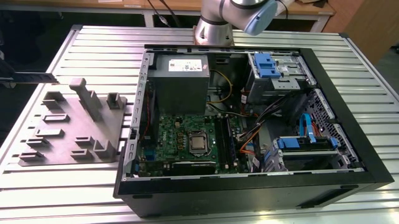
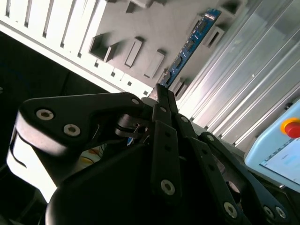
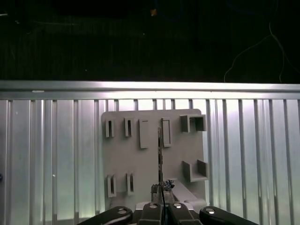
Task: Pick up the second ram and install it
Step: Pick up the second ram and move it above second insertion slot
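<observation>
The ribbed aluminium bench (image 1: 74, 186) carries an open computer case (image 1: 249, 196), which lies on its side toward the exterior view's right. The grey robot arm (image 1: 215, 28) rises behind the case. On the exterior view's left, just beside the case, lies a grey fixture plate (image 1: 68, 135) with several raised slots.

Inside the case, a grey power supply (image 1: 181, 81) sits next to the green motherboard (image 1: 181, 135).

In the second wrist view the hand (image 2: 161, 96) is closed narrowly on one end of a blue RAM stick (image 2: 187, 47). The stick reaches out from the fingertips (image 2: 164, 105) over the plate (image 2: 154, 28). In the first wrist view the stick (image 3: 160, 154) appears edge-on as a thin line in front of the hand (image 3: 161, 199), across the plate (image 3: 140, 164). In the exterior view it (image 1: 34, 77) is level near the left edge, well apart from the motherboard.
</observation>
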Controlling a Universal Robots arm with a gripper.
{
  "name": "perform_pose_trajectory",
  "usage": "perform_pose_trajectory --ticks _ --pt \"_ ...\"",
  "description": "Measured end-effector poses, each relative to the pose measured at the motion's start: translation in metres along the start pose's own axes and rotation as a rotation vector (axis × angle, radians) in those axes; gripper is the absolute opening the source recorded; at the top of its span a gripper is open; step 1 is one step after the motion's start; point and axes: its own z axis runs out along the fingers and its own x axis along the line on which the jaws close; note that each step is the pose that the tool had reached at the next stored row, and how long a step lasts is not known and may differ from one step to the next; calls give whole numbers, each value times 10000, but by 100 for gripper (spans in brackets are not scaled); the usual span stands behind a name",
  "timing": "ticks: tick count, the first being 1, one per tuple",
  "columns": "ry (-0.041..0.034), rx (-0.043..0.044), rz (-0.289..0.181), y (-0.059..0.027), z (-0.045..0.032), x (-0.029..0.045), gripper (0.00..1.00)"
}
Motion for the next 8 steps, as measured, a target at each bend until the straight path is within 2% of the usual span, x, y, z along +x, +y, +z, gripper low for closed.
perform_pose_trajectory --ticks 8 --pt "-1 0 0 -346 -14 -13 11"
